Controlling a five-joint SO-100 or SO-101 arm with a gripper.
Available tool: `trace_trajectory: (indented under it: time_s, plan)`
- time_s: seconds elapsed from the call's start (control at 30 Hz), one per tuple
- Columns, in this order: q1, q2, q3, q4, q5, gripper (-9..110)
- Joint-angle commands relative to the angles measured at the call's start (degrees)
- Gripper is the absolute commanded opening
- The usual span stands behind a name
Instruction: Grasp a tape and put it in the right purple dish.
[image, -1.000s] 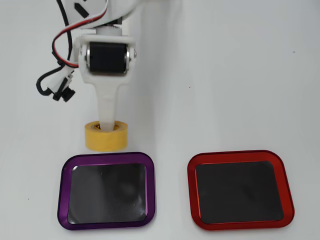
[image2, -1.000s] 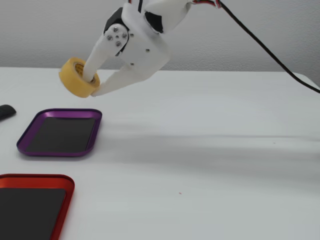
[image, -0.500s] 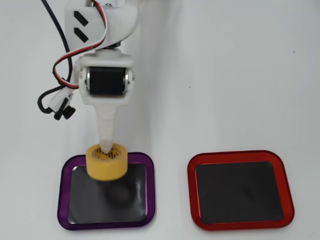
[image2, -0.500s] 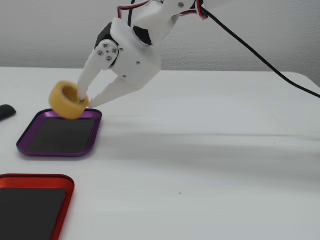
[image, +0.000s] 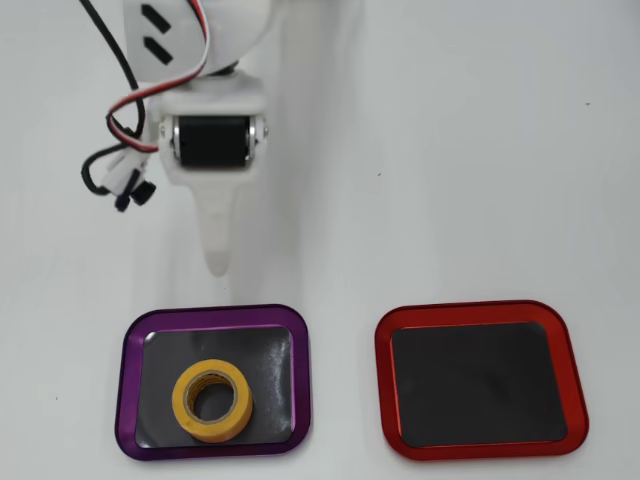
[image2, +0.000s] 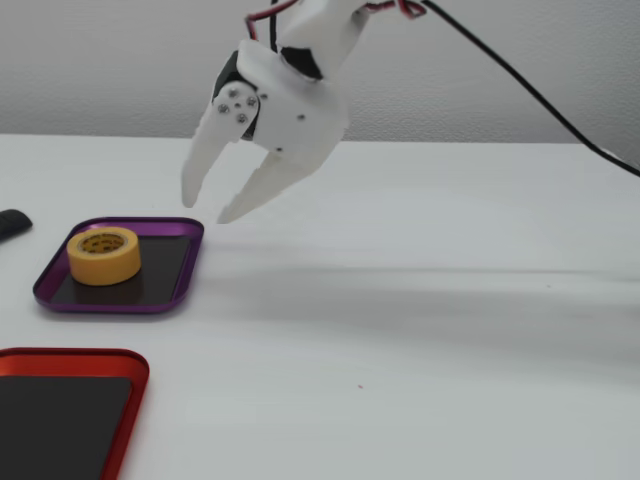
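Observation:
The yellow-orange tape (image: 211, 401) (image2: 104, 255) lies flat on the dark mat of the purple dish (image: 128, 345) (image2: 180, 282), hole facing up. The purple dish is at the lower left in the overhead view and at the left in the fixed view. My white gripper (image: 217, 262) (image2: 209, 204) hangs above the table just behind the dish, clear of the tape. Its two fingers are spread apart with nothing between them.
A red-rimmed tray (image: 385, 345) (image2: 130, 372) of the same shape sits beside the purple one on the white table. A small dark object (image2: 12, 223) lies at the left edge of the fixed view. Cables (image: 120, 130) hang off the arm.
The tape has left the gripper and now rests flat in the purple dish. The gripper has opened, come down a little and pulled back from the dish.

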Motion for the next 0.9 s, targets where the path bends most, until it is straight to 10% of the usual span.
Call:
trace_trajectory:
  time_s: [0.0, 0.43, 0.87]
  plan:
    - [-0.53, 11.69, -3.08, 9.76, 0.70, 14]
    - [-4.31, 48.52, 10.11, 31.29, 26.10, 16]
    - [-4.31, 85.96, 56.25, 24.26, 30.41, 16]
